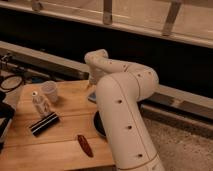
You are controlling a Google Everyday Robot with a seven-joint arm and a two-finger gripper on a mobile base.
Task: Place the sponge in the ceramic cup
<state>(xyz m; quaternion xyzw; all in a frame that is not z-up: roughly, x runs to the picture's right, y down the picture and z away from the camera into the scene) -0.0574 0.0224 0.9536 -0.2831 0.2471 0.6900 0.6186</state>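
Camera view: on the wooden table (67,111), a small clear bottle (39,104) stands just front-left of the cup (50,90), and a black striped block (44,123) lies further in front of the cup. Well right of the cup lies the light-blue sponge (92,96). The gripper (92,85) hangs just above the sponge, mostly hidden by the white arm (125,100); I cannot tell whether it is open or closed.
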